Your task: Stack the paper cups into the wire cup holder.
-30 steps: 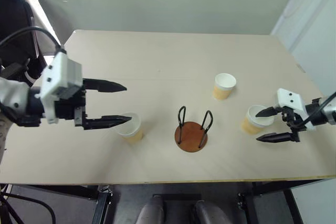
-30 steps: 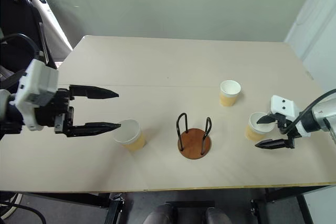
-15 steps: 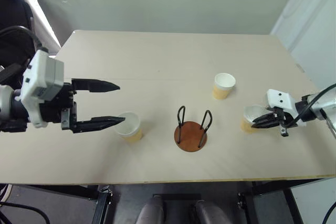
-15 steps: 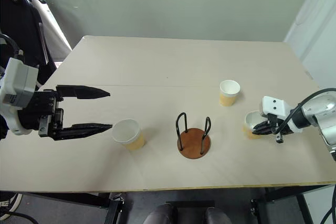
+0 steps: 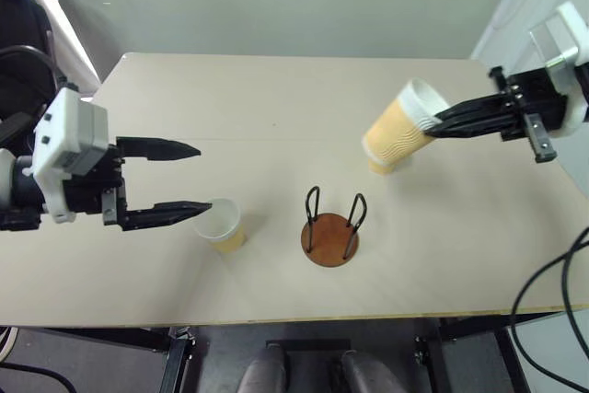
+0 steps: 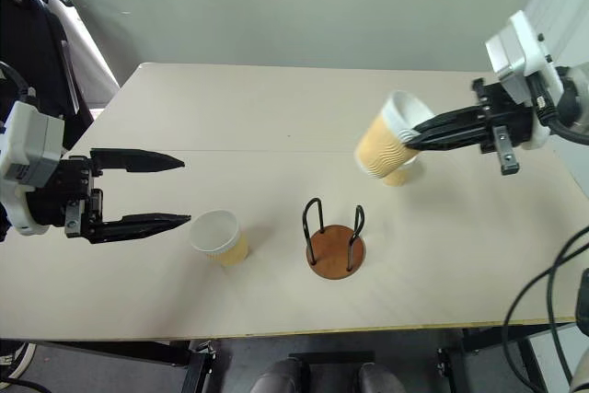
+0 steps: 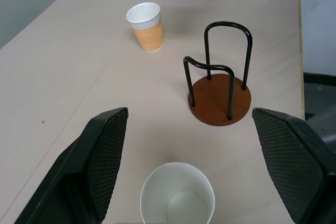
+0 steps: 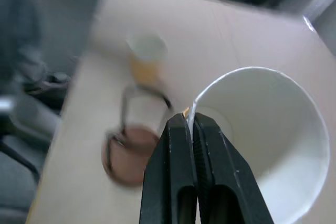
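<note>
My right gripper point(image 5: 434, 122) is shut on the white rim of a tan paper cup point(image 5: 396, 131). It holds the cup tilted high above the table point(image 5: 276, 89), up and to the right of the wire cup holder point(image 5: 331, 227). In the right wrist view its fingers point(image 8: 189, 145) pinch the cup's wall point(image 8: 262, 140). A second paper cup point(image 6: 401, 175) stands on the table, partly hidden behind the held one. A third cup point(image 5: 219, 225) stands upright left of the holder. My left gripper point(image 5: 202, 179) hovers open just left of it. The holder is empty.
A dark chair and cables point(image 5: 23, 25) stand off the table's left end. A black cable point(image 5: 543, 301) hangs at the right, beyond the table's edge. A pale wall lies behind the table's far edge.
My right gripper closed on the rim of the right-hand cup, then lifted it high and toward the left, tipping it. The left gripper stayed open and hardly moved.
</note>
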Robot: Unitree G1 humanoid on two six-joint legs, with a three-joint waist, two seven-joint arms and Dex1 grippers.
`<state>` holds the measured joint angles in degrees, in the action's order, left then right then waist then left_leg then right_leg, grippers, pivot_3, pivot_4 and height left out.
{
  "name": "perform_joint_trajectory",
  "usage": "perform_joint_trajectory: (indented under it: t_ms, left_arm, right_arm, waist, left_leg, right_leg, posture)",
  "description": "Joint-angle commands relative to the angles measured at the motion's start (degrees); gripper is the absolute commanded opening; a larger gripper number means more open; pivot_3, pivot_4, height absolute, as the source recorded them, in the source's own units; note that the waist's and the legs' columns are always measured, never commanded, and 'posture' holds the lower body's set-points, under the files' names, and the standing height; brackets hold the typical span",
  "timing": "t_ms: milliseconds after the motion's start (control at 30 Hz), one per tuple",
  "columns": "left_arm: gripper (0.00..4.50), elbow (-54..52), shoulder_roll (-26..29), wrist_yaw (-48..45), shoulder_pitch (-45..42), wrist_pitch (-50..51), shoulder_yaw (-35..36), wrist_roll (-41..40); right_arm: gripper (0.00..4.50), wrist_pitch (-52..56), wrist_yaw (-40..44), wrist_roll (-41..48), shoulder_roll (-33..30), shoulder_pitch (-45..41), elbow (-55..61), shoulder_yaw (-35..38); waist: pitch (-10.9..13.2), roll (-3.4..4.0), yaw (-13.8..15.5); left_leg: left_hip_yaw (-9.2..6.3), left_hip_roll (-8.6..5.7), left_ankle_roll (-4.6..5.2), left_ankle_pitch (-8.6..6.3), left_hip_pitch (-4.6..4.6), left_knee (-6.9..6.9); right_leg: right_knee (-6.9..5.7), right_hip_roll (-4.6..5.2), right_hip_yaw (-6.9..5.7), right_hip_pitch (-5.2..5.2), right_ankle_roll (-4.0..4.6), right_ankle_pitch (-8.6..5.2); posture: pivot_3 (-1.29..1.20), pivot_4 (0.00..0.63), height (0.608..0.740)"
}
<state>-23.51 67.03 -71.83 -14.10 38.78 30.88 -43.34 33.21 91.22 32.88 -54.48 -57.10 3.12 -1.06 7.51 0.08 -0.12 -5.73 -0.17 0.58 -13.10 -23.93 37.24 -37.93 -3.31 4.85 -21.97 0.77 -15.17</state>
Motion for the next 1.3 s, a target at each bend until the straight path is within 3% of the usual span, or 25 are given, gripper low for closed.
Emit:
perform_joint_trajectory:
  t_ms: [33,467,1233,1300]
  left_arm:
    - [4.06,-0.8,0.4,0.8,-0.2,-1.1,1.0,-0.1]
    - [4.06,-3.7,0.0,2.2,2.8,-0.1,2.7,-1.2]
    - [4.06,-6.3,0.3,4.7,6.0,1.2,4.5,-2.9]
    - [4.06,-6.2,0.4,4.7,6.0,1.1,4.3,-2.8]
  right_arm:
    - [0.05,1.3,0.0,2.0,2.5,-1.3,4.2,-2.1]
    - [0.05,-1.7,-1.1,-3.3,8.2,0.4,5.1,-10.0]
    - [0.05,-3.5,0.8,-6.9,10.6,0.5,2.3,-12.6]
    - [0.41,-3.8,0.9,-7.5,10.6,0.5,2.1,-13.1]
  waist:
    - [0.0,0.07,0.0]
    - [0.0,0.06,0.0]
    - [0.0,0.07,-0.1]
    - [0.0,0.06,-0.1]
  left_leg:
    - [0.00,0.00,-0.03,0.02,-0.04,-0.02]
    - [-0.03,0.00,-0.11,0.10,-0.08,-0.14]
    - [-0.04,0.01,-0.17,0.15,-0.06,-0.14]
    - [-0.05,0.01,-0.17,0.15,-0.06,-0.14]
  right_leg:
    - [0.00,0.00,0.00,-0.06,0.00,0.00]
    - [-0.01,0.01,-0.03,-0.14,0.02,0.02]
    - [-0.05,0.00,-0.06,-0.14,0.10,0.06]
    - [-0.06,0.00,-0.06,-0.14,0.10,0.06]
  posture:
    - [0.00,0.150,0.740]
    - [0.00,0.150,0.740]
    - [0.00,0.150,0.740]
    - [0.00,0.150,0.740]
